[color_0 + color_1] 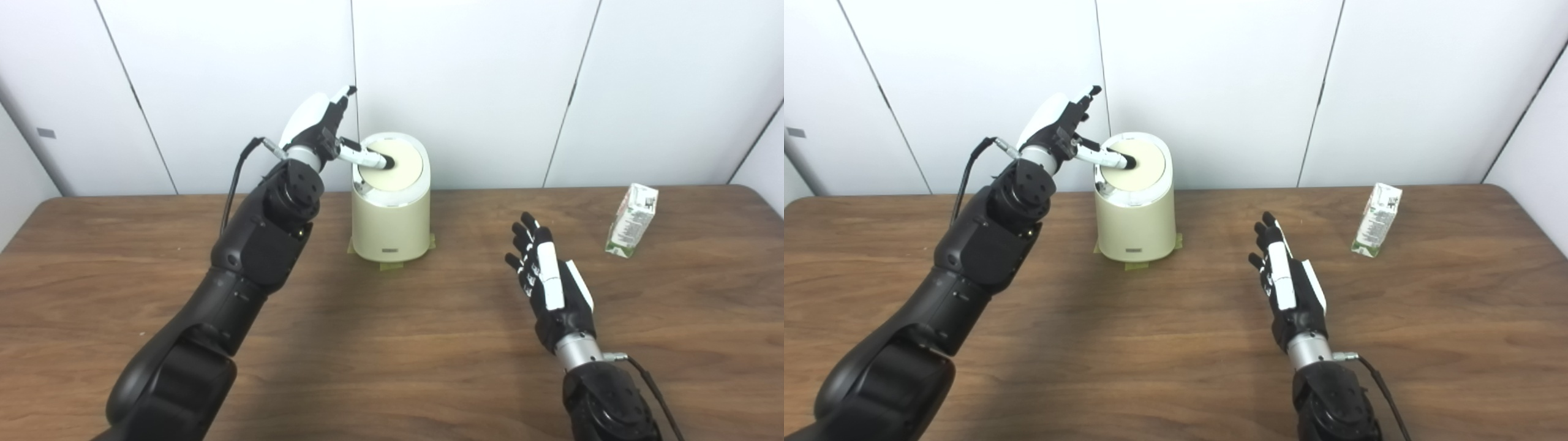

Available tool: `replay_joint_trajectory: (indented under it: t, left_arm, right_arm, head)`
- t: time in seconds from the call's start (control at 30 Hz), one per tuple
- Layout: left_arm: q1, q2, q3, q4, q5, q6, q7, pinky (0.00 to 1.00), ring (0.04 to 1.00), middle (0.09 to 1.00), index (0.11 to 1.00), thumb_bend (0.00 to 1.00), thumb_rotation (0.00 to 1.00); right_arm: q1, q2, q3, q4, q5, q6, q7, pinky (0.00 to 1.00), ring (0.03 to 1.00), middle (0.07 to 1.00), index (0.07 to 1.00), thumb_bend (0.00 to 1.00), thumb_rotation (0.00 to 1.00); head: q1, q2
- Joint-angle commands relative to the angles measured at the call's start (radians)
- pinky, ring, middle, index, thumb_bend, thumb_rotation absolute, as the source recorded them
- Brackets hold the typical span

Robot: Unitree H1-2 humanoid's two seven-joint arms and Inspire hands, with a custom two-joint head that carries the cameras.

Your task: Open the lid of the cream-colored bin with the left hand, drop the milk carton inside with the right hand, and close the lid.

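The cream-colored bin (391,214) stands upright toward the back of the wooden desk (392,343), close to the white wall panels, with bits of green tape (392,264) showing at its base. Its round lid (392,164) is shut and slopes toward the camera. The left hand (318,131) is raised beside the bin's upper left edge; its fingers are spread and hold nothing, and 1 extended fingertip (386,163) rests on the lid's top surface. The milk carton (632,220) stands upright on the desk at the right, well apart from the bin and untouched. The right hand (548,282) hovers low over the desk between bin and carton, nearer the front edge, fingers straight and slightly spread, pointing away from the robot, empty.
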Motion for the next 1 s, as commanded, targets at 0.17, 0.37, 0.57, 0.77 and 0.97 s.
replay_joint_trajectory:
  t: [0.17,0.37,0.57,0.77,0.97]
  left_arm:
    - [-0.047,0.023,-0.051,0.011,0.101,-0.066,0.048,0.74,0.894,0.972,0.986,0.92,0.05]
    - [-0.044,0.045,-0.099,0.002,0.162,-0.068,0.025,0.81,0.899,0.962,0.982,0.95,0.02]
    - [-0.047,0.086,-0.197,0.014,0.277,-0.107,0.02,0.86,0.903,0.955,0.984,0.97,0.04]
    - [-0.045,0.109,-0.272,0.049,0.369,-0.142,0.019,0.87,0.925,0.957,0.986,1.0,0.03]
    - [-0.058,0.116,-0.31,0.096,0.407,-0.179,0.02,0.93,0.94,0.965,1.0,1.0,0.07]
  right_arm:
    - [-0.037,0.023,0.005,-0.072,0.008,0.018,-0.001,0.94,1.0,0.986,1.0,0.69,1.0]
    - [-0.038,0.021,-0.001,-0.07,0.011,0.022,0.001,0.94,1.0,0.988,1.0,0.71,1.0]
    - [-0.036,0.029,0.011,-0.082,0.003,0.021,0.002,0.94,1.0,0.99,1.0,0.69,1.0]
    - [-0.035,0.043,0.018,-0.088,0.005,0.015,0.001,0.94,0.993,0.979,1.0,0.68,1.0]
    - [-0.037,0.042,0.027,-0.091,0.006,0.015,0.014,0.93,0.994,0.98,1.0,0.71,1.0]
  head:
    - [-0.007,0.007]
    - [-0.003,0.015]
    - [-0.011,0.023]
    - [-0.019,0.022]
    - [-0.026,0.017]
